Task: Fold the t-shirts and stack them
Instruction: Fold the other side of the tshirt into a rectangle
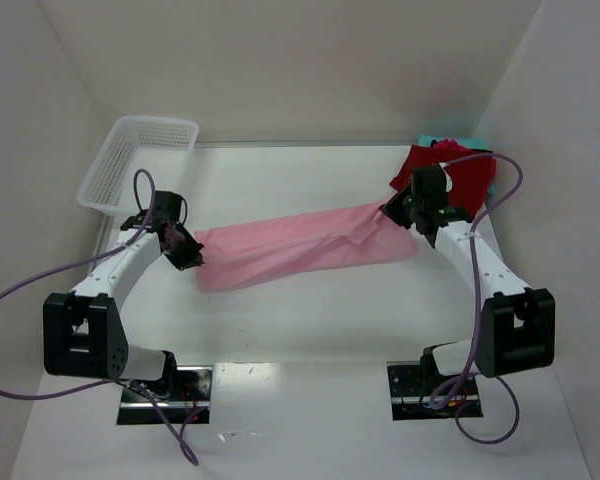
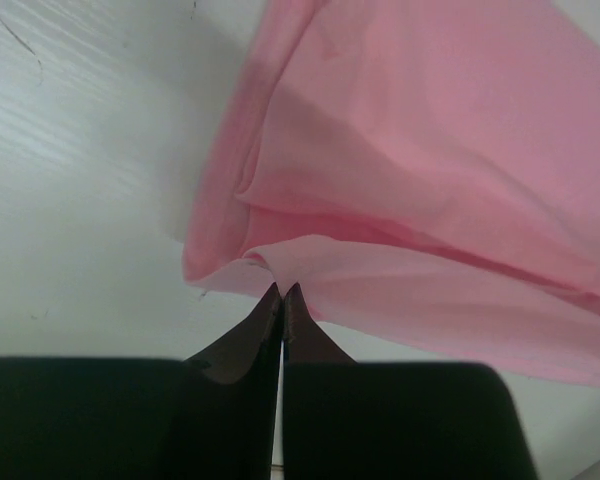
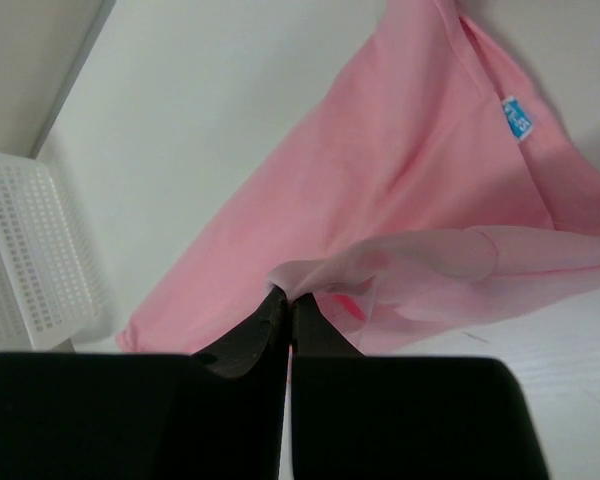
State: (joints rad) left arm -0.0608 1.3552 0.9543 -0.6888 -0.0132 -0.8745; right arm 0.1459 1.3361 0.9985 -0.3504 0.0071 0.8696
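As both end effectors (image 2: 282,290) (image 3: 288,296) pinch the pink tee (image 1: 300,250), only the right wrist view shows its label (image 3: 518,118).

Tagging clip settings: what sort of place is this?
Probably a lab test booth: plain white panel walls box in a white tabletop, two black-and-white robot arms stand at its edge, plus a white plastic mesh basket and a light pink cloth t-shirt.
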